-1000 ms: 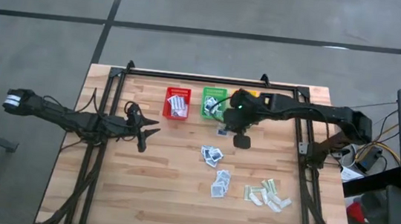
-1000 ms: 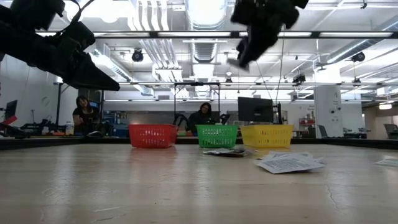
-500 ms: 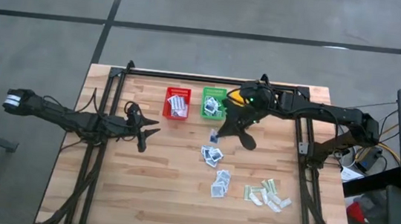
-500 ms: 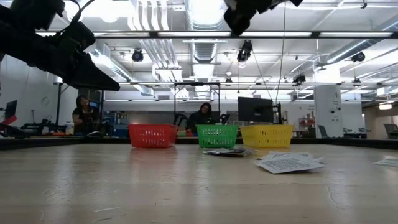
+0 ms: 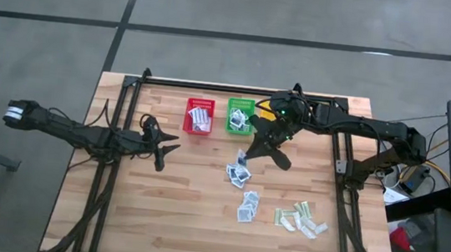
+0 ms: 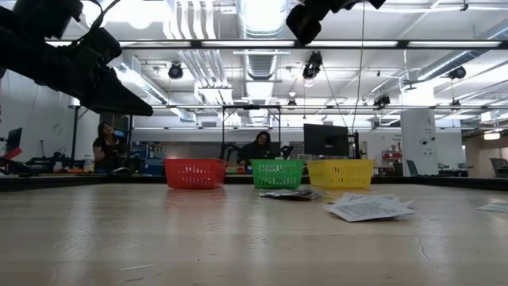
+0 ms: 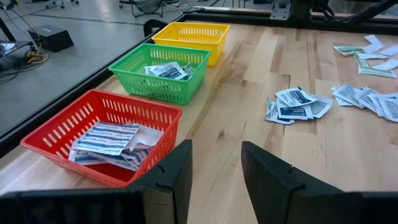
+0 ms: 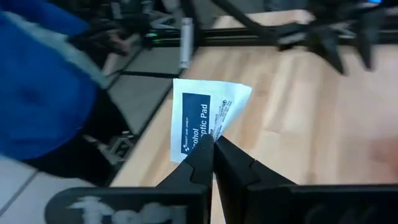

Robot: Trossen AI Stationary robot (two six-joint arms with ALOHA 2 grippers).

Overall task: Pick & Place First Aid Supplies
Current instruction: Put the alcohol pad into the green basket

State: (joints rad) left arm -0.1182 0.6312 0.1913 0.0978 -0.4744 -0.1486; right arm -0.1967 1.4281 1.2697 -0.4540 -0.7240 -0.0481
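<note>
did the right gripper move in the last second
Yes. In the high view the right gripper, shut on an alcohol pad packet, swung off the yellow basket side, ending just below the green basket.

A white alcohol pad packet (image 8: 208, 118) with a dark blue label hangs pinched by one corner, tilted. More white-blue packets (image 5: 238, 174) lie scattered flat on the surface, with pale green-beige strips (image 5: 301, 219) nearby, well apart

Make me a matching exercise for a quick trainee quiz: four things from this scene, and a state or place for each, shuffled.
Things:
1. left claw
2. right claw
3. red basket
4. yellow basket

States:
A. looks empty
B. shut on an alcohol pad packet
C. open, holding nothing
D. holds blue-striped packets

Pairs: 1-C, 2-B, 3-D, 4-A
</note>
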